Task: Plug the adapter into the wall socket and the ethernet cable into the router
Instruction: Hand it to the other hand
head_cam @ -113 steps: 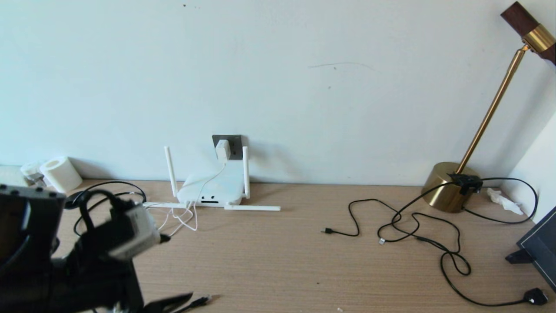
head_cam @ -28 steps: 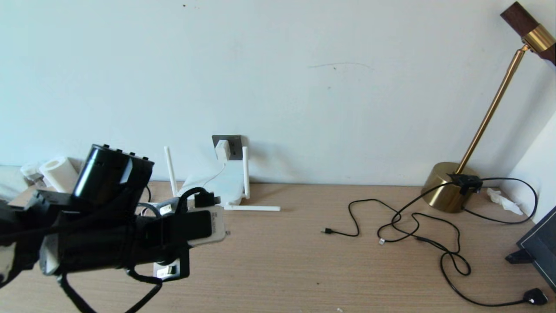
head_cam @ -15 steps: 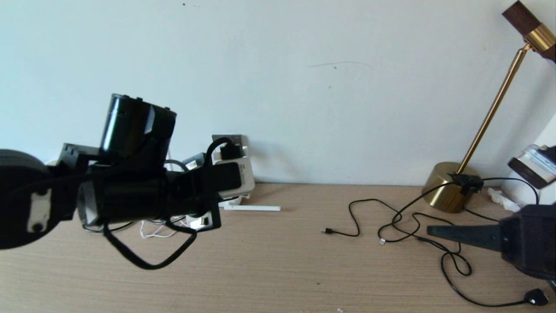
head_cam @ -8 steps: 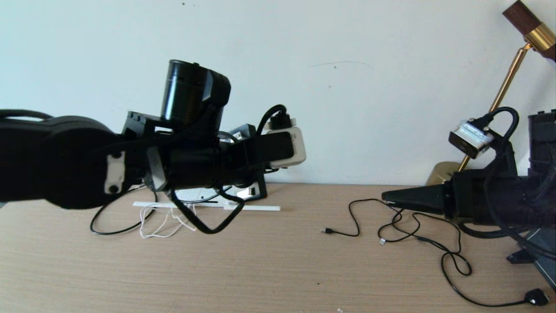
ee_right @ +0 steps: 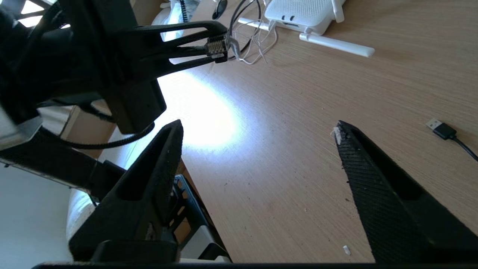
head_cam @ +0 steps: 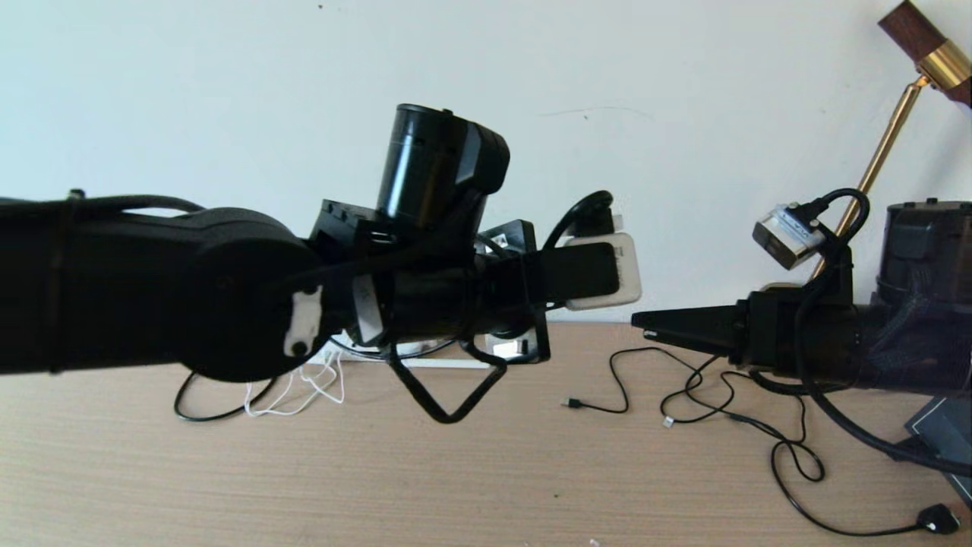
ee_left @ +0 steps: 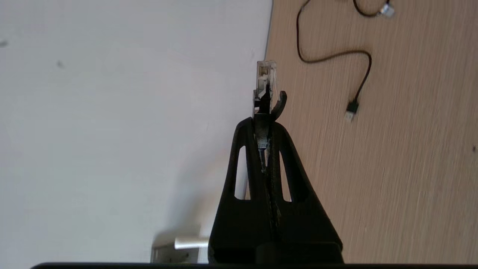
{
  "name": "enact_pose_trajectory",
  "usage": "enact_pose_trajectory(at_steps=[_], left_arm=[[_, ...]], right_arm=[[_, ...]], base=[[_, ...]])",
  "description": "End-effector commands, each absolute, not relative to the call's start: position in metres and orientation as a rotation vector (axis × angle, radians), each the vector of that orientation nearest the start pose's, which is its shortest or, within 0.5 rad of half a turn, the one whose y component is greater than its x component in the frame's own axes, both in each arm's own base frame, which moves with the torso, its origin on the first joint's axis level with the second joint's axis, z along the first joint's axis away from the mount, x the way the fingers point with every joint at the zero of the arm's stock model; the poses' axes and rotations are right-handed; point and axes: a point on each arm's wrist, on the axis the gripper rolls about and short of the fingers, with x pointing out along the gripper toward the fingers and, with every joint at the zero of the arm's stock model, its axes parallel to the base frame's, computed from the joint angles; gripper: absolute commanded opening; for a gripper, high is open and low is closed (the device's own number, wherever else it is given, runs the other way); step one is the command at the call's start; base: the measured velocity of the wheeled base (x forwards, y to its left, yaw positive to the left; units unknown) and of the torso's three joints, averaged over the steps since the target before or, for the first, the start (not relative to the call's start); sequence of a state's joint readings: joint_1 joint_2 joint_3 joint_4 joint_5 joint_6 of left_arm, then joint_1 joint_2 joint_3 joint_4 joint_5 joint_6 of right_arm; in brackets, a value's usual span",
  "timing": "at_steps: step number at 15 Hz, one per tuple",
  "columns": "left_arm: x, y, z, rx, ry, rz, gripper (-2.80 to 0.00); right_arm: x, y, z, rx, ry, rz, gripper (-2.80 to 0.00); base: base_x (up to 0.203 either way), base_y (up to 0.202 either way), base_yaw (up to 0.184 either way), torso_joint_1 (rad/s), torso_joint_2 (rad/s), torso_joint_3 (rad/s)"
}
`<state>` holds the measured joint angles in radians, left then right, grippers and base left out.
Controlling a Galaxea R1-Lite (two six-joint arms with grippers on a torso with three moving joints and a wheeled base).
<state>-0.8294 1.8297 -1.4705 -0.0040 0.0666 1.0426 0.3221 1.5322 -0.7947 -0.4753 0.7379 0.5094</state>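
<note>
both tools aloft: left tool (ee_left: 266,123) pinches the ethernet cable (ee_left: 265,80); right tool (ee_right: 257,130) spread wide.

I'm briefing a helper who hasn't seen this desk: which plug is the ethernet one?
Find the left gripper, raised above the wooden desk. The ethernet cable ends in the clear clip connector pinched in its shut jaws, held in the air, while the small black USB plug lies loose on the desk.

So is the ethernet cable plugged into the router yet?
No. The left gripper holds its connector in the air; the router sits apart.
</note>
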Motion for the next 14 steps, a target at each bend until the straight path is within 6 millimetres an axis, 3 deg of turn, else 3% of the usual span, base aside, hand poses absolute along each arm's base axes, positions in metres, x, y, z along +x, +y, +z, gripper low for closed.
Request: enact_pose_trajectory(at_steps=[1,7,14], left_arm=[[0.248,-0.279,0.254,1.147,-0.102,-0.889,-2.8],[0.247,-0.286,0.249,1.147,-0.102,-0.909,-2.8],[0.244,-0.294,0.252,1.117,-0.164,-0.956,-2.8]], right_arm=[[0.248,0.1,0.209,0.518,0.546,0.967,0.0],[0.252,0.101,0.22,0.532,0.508,0.976,0.0],[0.251,0.1,0.216,0.526,0.51,0.982,0.0]], base=[[0.0,0.0,0.0,0.0,0.0,0.0],[0.0,0.0,0.0,0.0,0.0,0.0],[0.0,0.0,0.0,0.0,0.0,0.0]])
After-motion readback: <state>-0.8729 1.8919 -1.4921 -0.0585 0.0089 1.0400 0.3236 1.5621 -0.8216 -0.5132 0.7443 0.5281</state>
